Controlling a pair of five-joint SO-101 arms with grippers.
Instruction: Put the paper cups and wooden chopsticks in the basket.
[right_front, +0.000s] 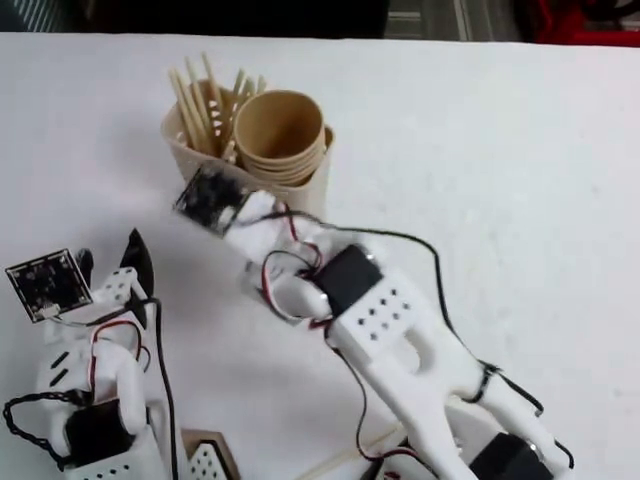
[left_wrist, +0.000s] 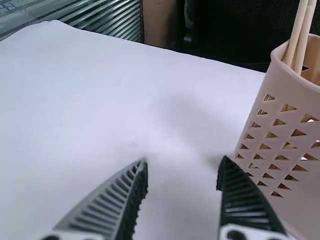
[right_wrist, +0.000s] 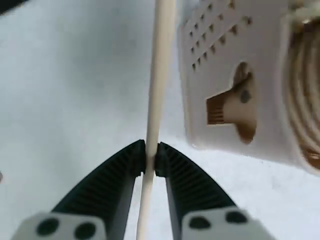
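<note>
High view first: your basket (right_front: 185, 152) sits toward the back of the white bench (right_front: 500, 150). It's got a stack of paper cups (right_front: 280, 135) on one side and a bunch of wooden chopsticks (right_front: 200, 100) standing up on the other. Your right arm (right_front: 400, 340) comes in from the near edge straight at it. That arm's wrist camera board (right_front: 210, 200) sits over the basket's near wall, so you can't see much of that wall from above. Red and black cables (right_front: 300, 255) loop around the same wrist.

On the right wrist view, your right fingers (right_wrist: 120, 175) are nearly together and pinch a single chopstick (right_wrist: 161, 60) at their tips. The stick runs just beside the basket's outer wall. Its far end leaves the frame, so I can't tell if it's over the rim.

Your left fingers (left_wrist: 125, 195) are spread wide with nothing between them, over bare bench. The basket's triangle-cutout wall is just beside one of them, not touching. Past the bench edge there's a slatted panel (left_wrist: 100, 20) and a dark room.
</note>
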